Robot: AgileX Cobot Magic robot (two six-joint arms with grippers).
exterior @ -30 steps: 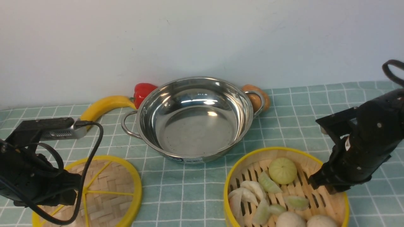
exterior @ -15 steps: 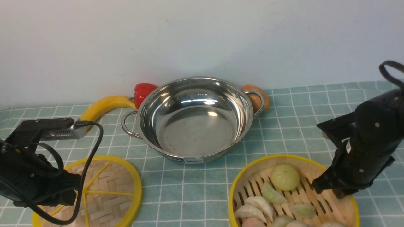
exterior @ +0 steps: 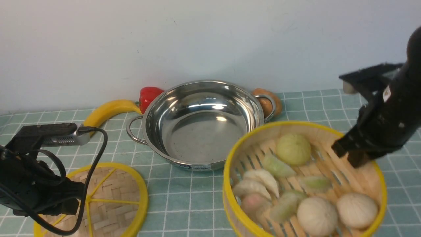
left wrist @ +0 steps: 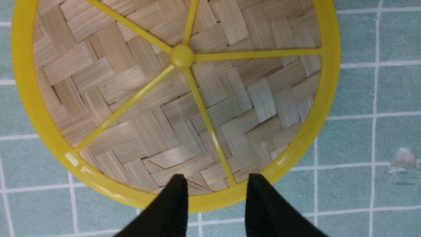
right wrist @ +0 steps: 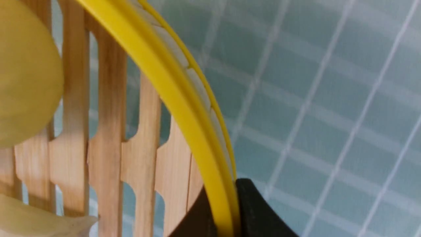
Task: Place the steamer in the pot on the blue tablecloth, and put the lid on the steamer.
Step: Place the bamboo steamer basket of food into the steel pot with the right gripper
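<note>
The steamer [exterior: 332, 171], a yellow-rimmed bamboo basket with dumplings and buns in it, hangs tilted above the blue tablecloth [exterior: 312, 108] at the right. My right gripper [exterior: 348, 154] is shut on its far right rim [right wrist: 171, 82], one finger inside the wall and one outside [right wrist: 227, 200]. The steel pot [exterior: 200, 131] stands empty in the middle, just left of the raised steamer. The lid [exterior: 108, 197] lies flat on the cloth at the front left. My left gripper [left wrist: 215, 184] hovers open over the lid's edge [left wrist: 197, 197], holding nothing.
A banana [exterior: 108, 110] and a red pepper [exterior: 148, 93] lie behind the pot on its left. A brown bun [exterior: 268, 100] sits behind its right handle. A white wall closes off the back.
My right gripper has closed on the steamer's rim and lifted it off the cloth, upward and slightly towards the pot, tilting it. The left arm and the lid have not moved.
</note>
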